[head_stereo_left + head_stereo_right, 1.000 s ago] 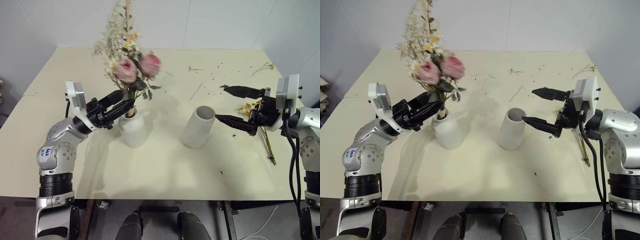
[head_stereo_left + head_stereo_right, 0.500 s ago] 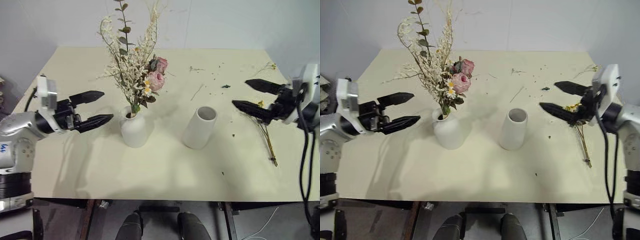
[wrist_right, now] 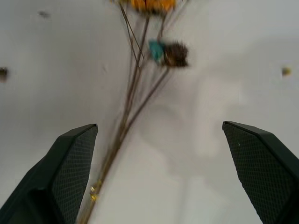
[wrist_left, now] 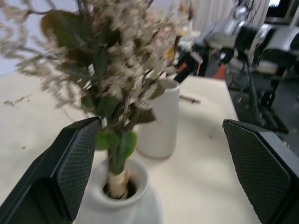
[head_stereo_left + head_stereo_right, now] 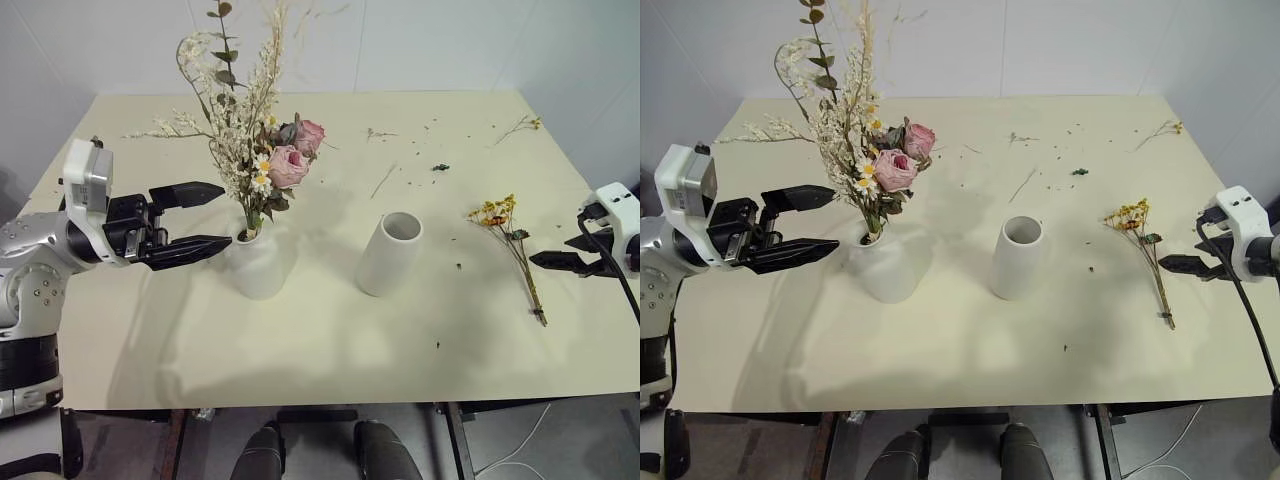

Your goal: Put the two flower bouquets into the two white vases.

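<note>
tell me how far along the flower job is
About halfway. Done: the big rose bunch stands in the round vase, and the left gripper is open beside it, holding nothing. In hand: the right gripper is open and poised over the stems of the small yellow bunch, which lies flat on the table. Left: grasp that bunch and put it in the empty straight vase.

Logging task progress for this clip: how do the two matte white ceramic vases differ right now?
The rounded narrow-necked white vase holds the pink-rose bouquet; the plain white cylinder vase stands empty. The rounded one bulges below a narrow neck; the cylinder is straight-sided and wide-mouthed. Both stand upright on the cream table.
</note>
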Controlling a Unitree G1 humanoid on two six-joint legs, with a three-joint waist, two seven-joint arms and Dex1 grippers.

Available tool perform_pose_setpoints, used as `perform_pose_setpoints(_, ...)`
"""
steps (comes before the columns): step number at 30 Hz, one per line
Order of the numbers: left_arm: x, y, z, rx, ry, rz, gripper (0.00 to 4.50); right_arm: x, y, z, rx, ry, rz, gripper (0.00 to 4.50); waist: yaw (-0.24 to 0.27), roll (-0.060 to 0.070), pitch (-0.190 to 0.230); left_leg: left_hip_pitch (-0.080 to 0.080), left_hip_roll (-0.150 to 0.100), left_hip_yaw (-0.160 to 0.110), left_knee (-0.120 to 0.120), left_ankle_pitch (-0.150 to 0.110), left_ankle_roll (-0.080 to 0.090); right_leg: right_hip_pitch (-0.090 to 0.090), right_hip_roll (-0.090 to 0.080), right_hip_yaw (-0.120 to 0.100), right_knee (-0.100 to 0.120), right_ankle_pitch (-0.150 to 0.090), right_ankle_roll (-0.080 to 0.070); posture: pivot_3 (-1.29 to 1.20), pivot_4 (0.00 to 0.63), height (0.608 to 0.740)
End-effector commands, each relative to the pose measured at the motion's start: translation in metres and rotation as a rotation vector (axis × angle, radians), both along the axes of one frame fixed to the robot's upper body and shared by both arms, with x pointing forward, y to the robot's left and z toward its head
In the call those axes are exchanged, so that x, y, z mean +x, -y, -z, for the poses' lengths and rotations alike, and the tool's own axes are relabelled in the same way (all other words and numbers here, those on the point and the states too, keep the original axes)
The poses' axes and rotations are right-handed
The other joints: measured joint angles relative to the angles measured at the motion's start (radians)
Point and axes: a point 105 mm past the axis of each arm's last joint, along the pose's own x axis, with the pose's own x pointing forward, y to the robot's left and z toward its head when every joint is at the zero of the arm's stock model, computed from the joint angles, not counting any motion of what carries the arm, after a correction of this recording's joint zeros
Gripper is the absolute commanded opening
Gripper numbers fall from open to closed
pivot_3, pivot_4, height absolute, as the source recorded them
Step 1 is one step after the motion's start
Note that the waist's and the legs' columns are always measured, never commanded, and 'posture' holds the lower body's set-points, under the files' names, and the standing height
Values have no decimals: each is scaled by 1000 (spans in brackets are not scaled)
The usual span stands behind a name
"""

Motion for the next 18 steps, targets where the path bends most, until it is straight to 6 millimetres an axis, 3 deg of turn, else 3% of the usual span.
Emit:
perform_pose_setpoints(1,-13,1,-9,-23,47,-8,4477,3,4,3,-1,-28,5,4500,-1,0,0,0,0,0,0,0,0,0,0,0,0,0,0,0,150,740)
perform_pose_setpoints(7,-20,-4,-15,-52,56,-52,4477,8,-2,23,60,-101,17,4500,4,0,0,1,0,0,2,0,0,1,0,1,1,0,0,0,150,740)
perform_pose_setpoints(11,-22,-4,-15,-50,58,-64,4477,8,-2,33,9,-142,-5,4500,5,0,0,1,-1,0,2,0,0,1,0,1,1,0,1,0,150,740)
perform_pose_setpoints(14,-23,-3,-16,-49,61,-64,4500,11,1,37,-20,-137,17,3876,4,0,0,1,0,0,2,0,-1,1,0,1,1,0,1,0,150,740)
perform_pose_setpoints(18,-22,-1,-17,-47,64,-57,4500,14,-4,35,-7,-130,0,2577,3,0,0,1,-1,0,3,0,-1,3,0,1,1,1,1,0,150,740)
